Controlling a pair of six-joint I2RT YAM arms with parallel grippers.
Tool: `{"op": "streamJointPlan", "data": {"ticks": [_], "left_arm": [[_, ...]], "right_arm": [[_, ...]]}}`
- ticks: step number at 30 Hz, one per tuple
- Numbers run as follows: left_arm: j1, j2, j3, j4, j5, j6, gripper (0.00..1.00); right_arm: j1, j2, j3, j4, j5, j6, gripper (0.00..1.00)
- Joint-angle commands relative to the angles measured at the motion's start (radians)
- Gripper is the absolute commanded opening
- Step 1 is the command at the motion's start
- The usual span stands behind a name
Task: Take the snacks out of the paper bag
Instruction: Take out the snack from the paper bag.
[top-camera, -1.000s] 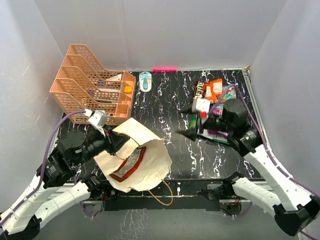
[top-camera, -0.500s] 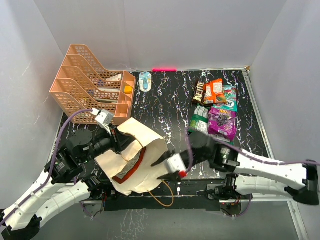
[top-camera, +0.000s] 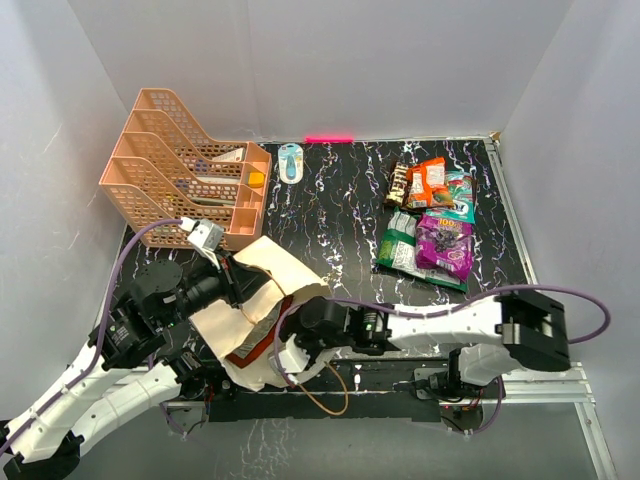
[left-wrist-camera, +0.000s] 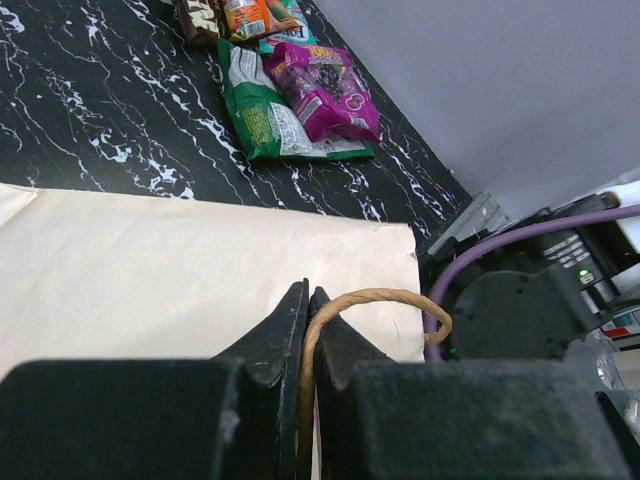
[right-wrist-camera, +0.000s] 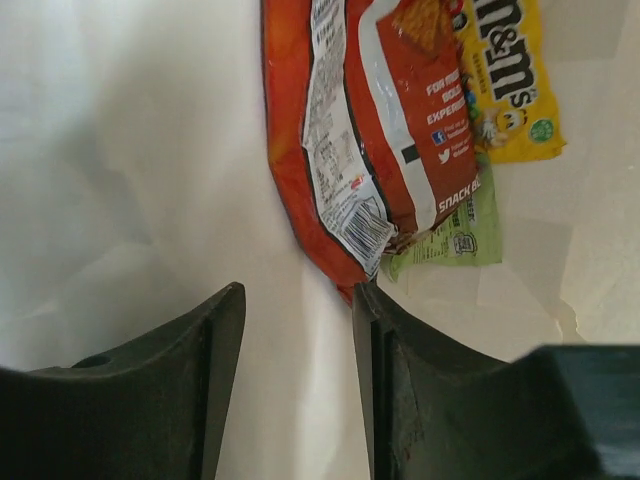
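The beige paper bag lies at the front left, its mouth facing right. My left gripper is shut on its brown cord handle and holds the top side up. My right gripper is open inside the bag. Before it lie an orange-red chip bag, a yellow packet and a green packet. The right finger's tip is at the chip bag's lower edge. More snacks lie on the table at the right: a purple pouch, a green packet and an orange packet.
A peach tiered tray rack stands at the back left, just behind the bag. A small blue-and-white object lies at the back centre. The bag's other cord handle loops over the table's front edge.
My right arm has swung from the snack pile at the right across to the bag and reached into its mouth. My left gripper still holds the handle, shifted slightly.
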Motion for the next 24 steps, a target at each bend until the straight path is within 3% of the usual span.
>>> {"op": "streamJointPlan", "data": {"ticks": [1,9,14,20,24], "left_arm": [[0.002,-0.001,-0.007,0.036,0.027,0.009,0.02],[0.002,-0.015,-0.007,0.041,0.052,0.018,0.02],[0.002,-0.029,-0.008,0.041,0.053,0.035,0.02],[0.002,-0.020,0.001,0.043,0.060,0.055,0.02],[0.002,-0.015,-0.004,0.055,0.074,0.044,0.02]], "right_arm": [[-0.017,0.103,0.089,0.096,0.143,-0.165,0.51],[-0.047,0.256,0.132,0.107,0.181,-0.258,0.61],[-0.050,0.291,0.126,0.145,0.057,-0.273,0.65],[-0.069,0.349,0.111,0.381,-0.060,-0.225,0.68],[-0.088,0.450,0.118,0.590,-0.018,-0.202,0.65]]}}
